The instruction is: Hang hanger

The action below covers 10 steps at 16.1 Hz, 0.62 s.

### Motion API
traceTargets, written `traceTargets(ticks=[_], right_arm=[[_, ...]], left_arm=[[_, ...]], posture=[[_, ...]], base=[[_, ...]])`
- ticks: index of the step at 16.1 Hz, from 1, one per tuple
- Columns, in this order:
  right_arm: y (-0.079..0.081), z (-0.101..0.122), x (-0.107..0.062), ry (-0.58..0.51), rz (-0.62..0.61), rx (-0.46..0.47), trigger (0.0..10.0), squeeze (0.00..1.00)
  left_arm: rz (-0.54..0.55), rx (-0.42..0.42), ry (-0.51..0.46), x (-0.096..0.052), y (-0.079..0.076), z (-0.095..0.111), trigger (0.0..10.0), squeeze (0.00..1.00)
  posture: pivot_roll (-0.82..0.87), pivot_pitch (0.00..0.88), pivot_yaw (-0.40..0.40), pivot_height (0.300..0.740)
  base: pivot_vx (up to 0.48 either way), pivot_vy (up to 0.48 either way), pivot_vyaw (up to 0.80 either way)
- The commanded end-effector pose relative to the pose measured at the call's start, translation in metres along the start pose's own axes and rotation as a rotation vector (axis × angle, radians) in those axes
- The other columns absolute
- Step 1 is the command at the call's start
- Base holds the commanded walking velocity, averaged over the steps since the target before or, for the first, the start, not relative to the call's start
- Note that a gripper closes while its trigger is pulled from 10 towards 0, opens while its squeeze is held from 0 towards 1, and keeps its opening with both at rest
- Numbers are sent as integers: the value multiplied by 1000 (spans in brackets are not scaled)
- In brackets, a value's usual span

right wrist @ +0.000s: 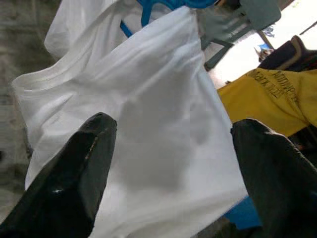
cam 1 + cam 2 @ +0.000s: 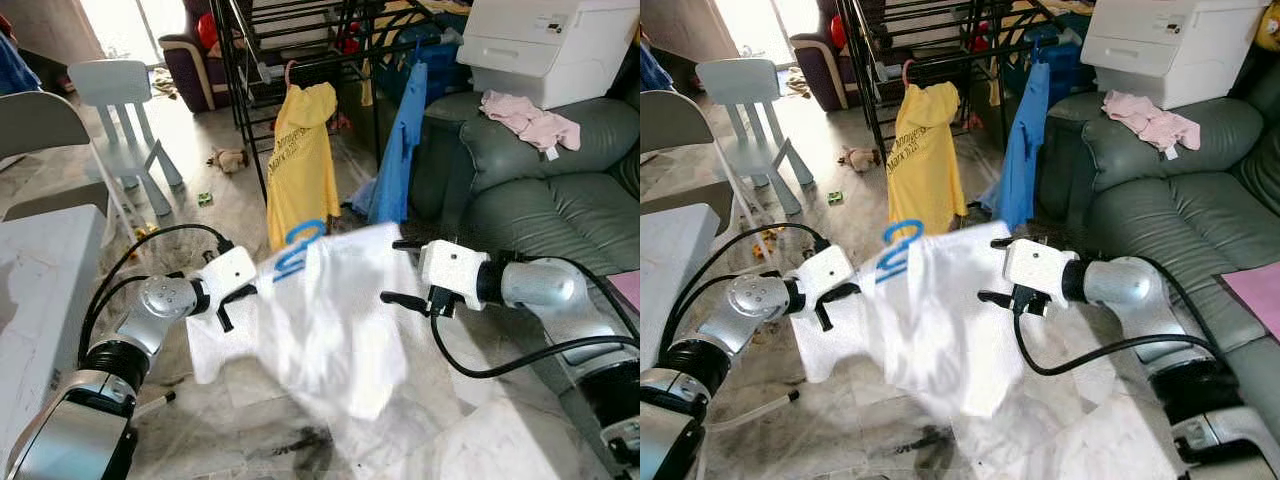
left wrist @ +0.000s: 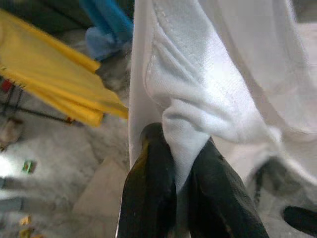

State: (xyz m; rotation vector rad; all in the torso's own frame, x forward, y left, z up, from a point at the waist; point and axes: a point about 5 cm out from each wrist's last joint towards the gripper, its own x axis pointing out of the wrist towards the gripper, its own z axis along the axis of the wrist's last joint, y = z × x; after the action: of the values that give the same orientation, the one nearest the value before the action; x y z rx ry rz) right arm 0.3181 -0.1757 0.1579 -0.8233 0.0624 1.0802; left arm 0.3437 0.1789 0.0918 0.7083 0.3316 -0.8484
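**Left eye view: shirt on hanger held low, rack ahead and above**

Left eye view shows my left gripper (image 2: 232,300) pinching one shoulder of the white shirt (image 2: 335,320); the left wrist view confirms it, both black fingers (image 3: 148,193) pressed together on a fold of the cloth. The blue hanger (image 2: 297,250) sits inside the shirt's neck, its hook poking up just beside that gripper. My right gripper (image 2: 405,272) stands at the shirt's other shoulder with its fingers spread apart, the cloth lying between them but not clamped.

What matters for the next move, as I judge it: the black drying rack (image 2: 300,40) lies straight ahead and higher than the hook, with a yellow shirt (image 2: 300,160) and a blue garment (image 2: 400,150) already hanging from it. The hanger's long axis runs across me, left to right between the two grippers. The left gripper is nearer the hook, so I expect it must carry the lift forward and up.
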Motion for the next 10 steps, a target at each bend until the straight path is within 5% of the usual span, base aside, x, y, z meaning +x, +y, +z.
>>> traceTargets(ticks=[1,6,8,9,10], right_arm=[[-5,3,0,-10,2,-20,10000,1000],[-3,-4,2,37,96,-35,10000,1000],[-2,-4,2,32,128,-28,10000,129],[-2,-4,3,30,139,-25,10000,0],[-1,-5,4,34,148,-23,10000,0]], left_arm=[[0,57,-41,-5,6,8,0,0],[-143,172,-121,-2,-11,19,0,0],[-201,228,-142,-2,-20,22,0,0],[-211,235,-151,-2,-22,23,0,0],[-214,239,-156,-1,-22,23,0,0]], posture=[[-105,0,76,740],[-104,0,77,740],[-103,0,80,740],[-103,0,80,740],[-102,0,78,740]], base=[[0,0,0],[0,0,0],[0,0,0],[0,0,0],[0,0,0]])
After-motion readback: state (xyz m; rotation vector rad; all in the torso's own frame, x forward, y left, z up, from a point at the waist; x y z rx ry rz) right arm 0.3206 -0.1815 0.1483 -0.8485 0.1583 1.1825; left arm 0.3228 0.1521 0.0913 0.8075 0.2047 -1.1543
